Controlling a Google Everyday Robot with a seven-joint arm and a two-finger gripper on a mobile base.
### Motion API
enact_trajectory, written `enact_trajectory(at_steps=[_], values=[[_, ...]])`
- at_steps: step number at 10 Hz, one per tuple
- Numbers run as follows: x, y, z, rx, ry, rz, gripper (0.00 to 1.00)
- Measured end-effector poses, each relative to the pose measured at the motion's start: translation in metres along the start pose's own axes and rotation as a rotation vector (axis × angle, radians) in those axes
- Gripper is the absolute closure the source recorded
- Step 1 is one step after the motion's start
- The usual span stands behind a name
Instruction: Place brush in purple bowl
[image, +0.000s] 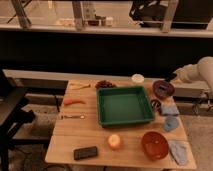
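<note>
The purple bowl stands at the back right of the wooden table, right of the green tray. A small dark shape, which looks like the brush, is held in my gripper above the bowl. My gripper is at the end of the white arm, which reaches in from the right. It hangs well above and behind the bowl's right rim and does not touch the bowl.
A white round dish and dark grapes lie behind the tray. An orange-red bowl, blue cloths, an orange fruit, a black slab, a metallic utensil and a red pepper are also on the table.
</note>
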Motion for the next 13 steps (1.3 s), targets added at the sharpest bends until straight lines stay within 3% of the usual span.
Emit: enact_trajectory(at_steps=[7, 13], values=[[-0.001, -0.003, 0.022, -0.001, 0.033, -0.032, 0.99], [0.008, 0.003, 0.026, -0.012, 0.064, -0.038, 0.99]])
